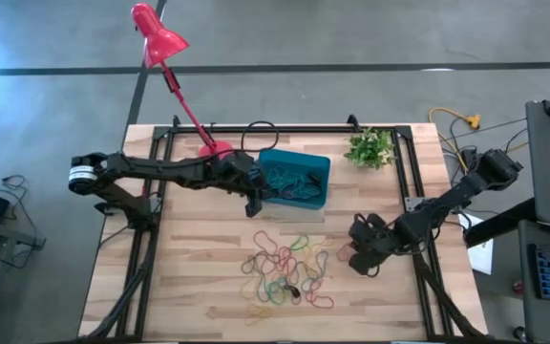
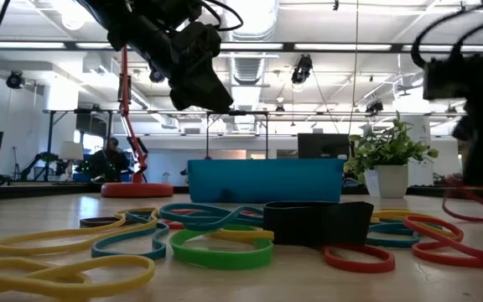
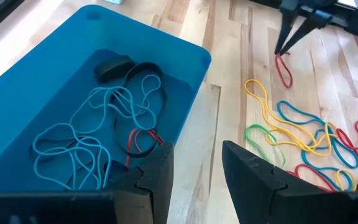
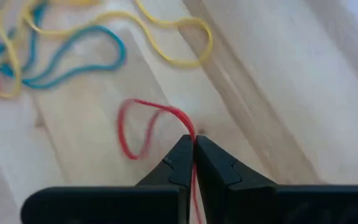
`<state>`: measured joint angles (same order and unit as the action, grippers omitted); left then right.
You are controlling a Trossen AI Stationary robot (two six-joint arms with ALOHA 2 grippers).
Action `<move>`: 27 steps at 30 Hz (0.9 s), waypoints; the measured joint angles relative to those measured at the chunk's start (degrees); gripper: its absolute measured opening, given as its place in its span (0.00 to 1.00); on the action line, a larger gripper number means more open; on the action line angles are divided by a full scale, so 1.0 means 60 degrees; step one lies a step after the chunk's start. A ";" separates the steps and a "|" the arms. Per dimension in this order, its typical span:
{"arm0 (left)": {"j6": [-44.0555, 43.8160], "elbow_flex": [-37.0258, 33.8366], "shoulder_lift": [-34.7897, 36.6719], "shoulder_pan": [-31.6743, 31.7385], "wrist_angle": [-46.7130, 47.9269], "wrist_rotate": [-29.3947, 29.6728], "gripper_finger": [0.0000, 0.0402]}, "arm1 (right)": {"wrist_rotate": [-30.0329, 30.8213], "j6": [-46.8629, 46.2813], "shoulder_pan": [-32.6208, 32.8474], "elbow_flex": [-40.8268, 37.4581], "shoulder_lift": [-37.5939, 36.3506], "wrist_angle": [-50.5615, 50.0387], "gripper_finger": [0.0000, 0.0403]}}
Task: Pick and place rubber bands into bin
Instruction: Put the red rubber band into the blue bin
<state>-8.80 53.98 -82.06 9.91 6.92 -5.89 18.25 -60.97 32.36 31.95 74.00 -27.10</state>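
Observation:
The teal-blue bin (image 1: 294,179) stands at the table's far middle, with teal, black and red rubber bands (image 3: 104,134) lying in it. A loose heap of coloured rubber bands (image 1: 285,272) lies on the wood nearer the near edge. My left gripper (image 3: 197,177) hovers open over the bin's near-left corner (image 1: 254,196) and touches nothing. My right gripper (image 4: 193,146) is to the right of the heap (image 1: 356,250), low over the table and shut on a single red rubber band (image 4: 135,130). My right gripper pinches the red rubber band at one end of its loop (image 4: 188,129), between the two fingertips only. The fingers come from above, slanting in from the table's right. The slack rest of the loop (image 3: 283,68) trails below the tips toward the wood.
A red lamp base (image 1: 213,150) sits just left of the bin, its arm leaning toward the far left. A small potted plant (image 1: 370,148) stands at the far right. Black frame rails (image 1: 411,182) run along the table's sides. Bare wood shows between bin and heap.

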 joint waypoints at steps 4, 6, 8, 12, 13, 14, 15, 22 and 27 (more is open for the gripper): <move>0.0000 0.0000 0.0000 0.0000 0.0005 0.0004 0.30 | 0.0693 0.0621 -0.0003 0.0636 -0.0022 0.0045 0.02; 0.0000 0.0000 0.0000 0.0000 0.0007 0.0002 0.30 | 0.1112 0.1111 -0.0009 0.1006 -0.0022 0.0062 0.02; 0.0000 0.0000 0.0000 0.0000 0.0004 0.0004 0.30 | 0.1592 0.1634 -0.0032 0.1390 -0.0029 0.0055 0.02; 0.0000 0.0000 0.0000 0.0000 0.0003 0.0004 0.30 | 0.2392 0.2668 -0.0328 0.2113 -0.0038 0.0054 0.02; 0.0000 0.0000 0.0000 0.0000 0.0003 0.0004 0.30 | 0.2531 0.2953 -0.0470 0.2282 -0.0040 0.0056 0.02; 0.0000 0.0000 0.0001 0.0000 0.0001 0.0004 0.30 | 0.2647 0.3239 -0.0617 0.2444 -0.0040 0.0051 0.02; 0.0000 0.0000 0.0000 0.0000 -0.0001 0.0007 0.30 | 0.2770 0.3562 -0.0784 0.2605 -0.0040 0.0048 0.02; -0.0224 0.0000 0.0000 -0.0006 -0.0073 0.0015 0.30 | 0.3564 0.5267 -0.2568 0.3338 -0.0047 0.0045 0.02; -0.0263 0.0000 0.0000 -0.0075 -0.0077 0.0022 0.30 | 0.3419 0.5744 -0.4264 0.3317 -0.0047 0.0104 0.02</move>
<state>-10.38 53.98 -82.06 9.46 6.46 -5.76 38.77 -26.51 6.77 51.85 73.71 -26.47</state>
